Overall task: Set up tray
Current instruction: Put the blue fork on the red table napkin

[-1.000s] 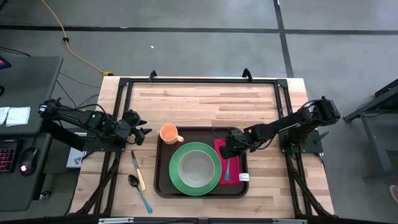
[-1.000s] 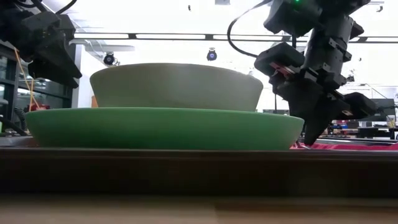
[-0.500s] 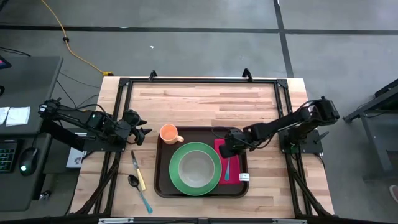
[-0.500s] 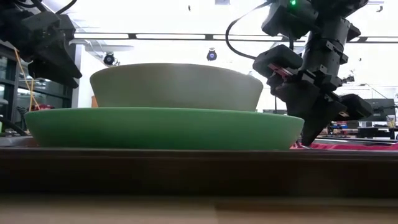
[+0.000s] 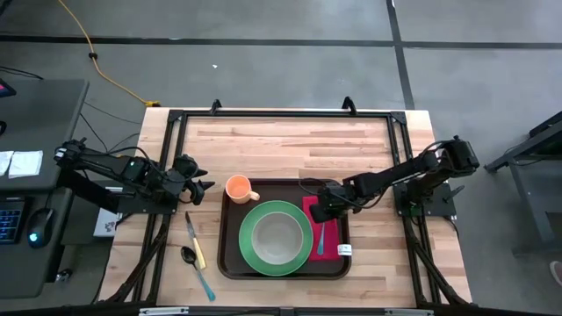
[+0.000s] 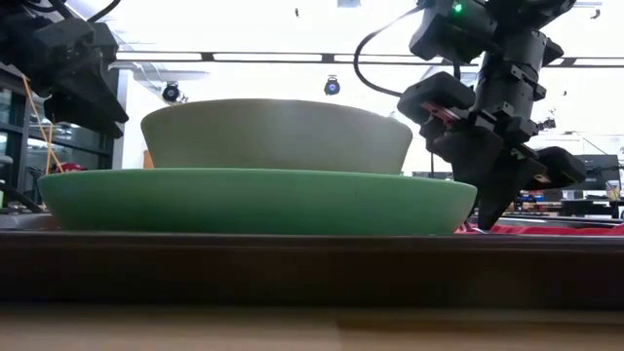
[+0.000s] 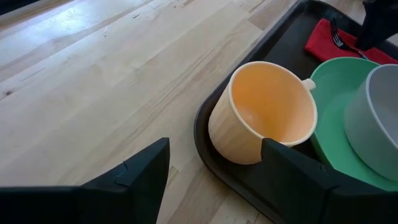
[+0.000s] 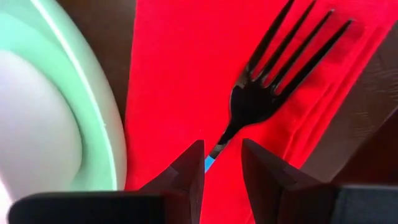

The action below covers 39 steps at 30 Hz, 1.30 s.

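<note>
The dark brown tray [image 5: 230, 263] lies at the table's middle near the front edge. On it stand a green plate [image 5: 250, 250] with a pale bowl [image 5: 277, 235], an orange cup [image 5: 238, 188] and a red napkin [image 5: 327, 254]. A fork [image 5: 321, 240] with a blue handle lies on the napkin. My right gripper [image 5: 320, 211] is down at the napkin's far end, part open over the fork. My left gripper [image 5: 198, 190] hangs open at the table's left, just left of the cup [image 7: 267, 115]. My right gripper has the fork's neck [image 8: 219, 146], where the dark head meets the blue handle, between its two fingers [image 8: 186, 171]. The fingers slant down from the table's right and lie across the fork. The fork lies flat on the red napkin [image 8: 174, 74], its tines [image 8: 292, 43] spread on the cloth.
A knife [image 5: 195, 241] and a spoon [image 5: 195, 266] lie on the wood left of the tray. A small white item [image 5: 343, 249] sits at the tray's near right corner. A black frame [image 5: 281, 114] borders the table; bare wood lies beyond the tray.
</note>
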### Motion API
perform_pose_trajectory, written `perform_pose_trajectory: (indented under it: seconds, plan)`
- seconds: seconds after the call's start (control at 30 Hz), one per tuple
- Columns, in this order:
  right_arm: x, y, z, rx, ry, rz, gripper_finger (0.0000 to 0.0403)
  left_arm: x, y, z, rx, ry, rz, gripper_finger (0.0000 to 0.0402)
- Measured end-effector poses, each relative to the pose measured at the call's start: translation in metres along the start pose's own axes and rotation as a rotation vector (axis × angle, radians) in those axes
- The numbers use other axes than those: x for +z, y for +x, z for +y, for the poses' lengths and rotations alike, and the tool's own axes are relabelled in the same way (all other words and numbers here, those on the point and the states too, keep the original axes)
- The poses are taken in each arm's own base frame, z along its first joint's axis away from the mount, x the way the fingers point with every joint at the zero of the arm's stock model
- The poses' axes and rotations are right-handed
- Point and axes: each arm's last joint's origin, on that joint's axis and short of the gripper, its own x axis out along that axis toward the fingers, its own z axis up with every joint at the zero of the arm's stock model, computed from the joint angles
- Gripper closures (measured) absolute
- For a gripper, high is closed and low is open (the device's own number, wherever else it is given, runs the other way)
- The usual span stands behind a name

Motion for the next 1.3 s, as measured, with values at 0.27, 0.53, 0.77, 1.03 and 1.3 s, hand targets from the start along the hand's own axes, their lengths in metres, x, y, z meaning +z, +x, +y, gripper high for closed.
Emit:
perform_pose_trajectory:
  seconds: [0.27,0.53,0.77,1.03,1.3]
  plan:
    - [0.0008,-0.0001,-0.0004,-0.004,0.006,-0.008,0.0318,0.0000,0.0000,0.0000,0.000,0.000,0.000,0.0119]
    - [0.0032,-0.0004,0.0016,0.019,0.014,-0.021,0.0318,0.0000,0.0000,0.0000,0.000,0.000,0.000,0.0119]
    - [0.0046,-0.0006,0.0013,0.020,0.017,-0.013,0.0318,0.0000,0.0000,0.0000,0.000,0.000,0.000,0.0118]
    - [0.0031,-0.0004,-0.0002,0.005,0.017,0.011,0.0318,0.0000,0.0000,0.0000,0.000,0.023,0.000,0.0121]
    - [0.0034,-0.0004,-0.0015,-0.011,0.022,-0.010,0.0318,0.0000,0.0000,0.0000,0.000,0.023,0.000,0.0117]
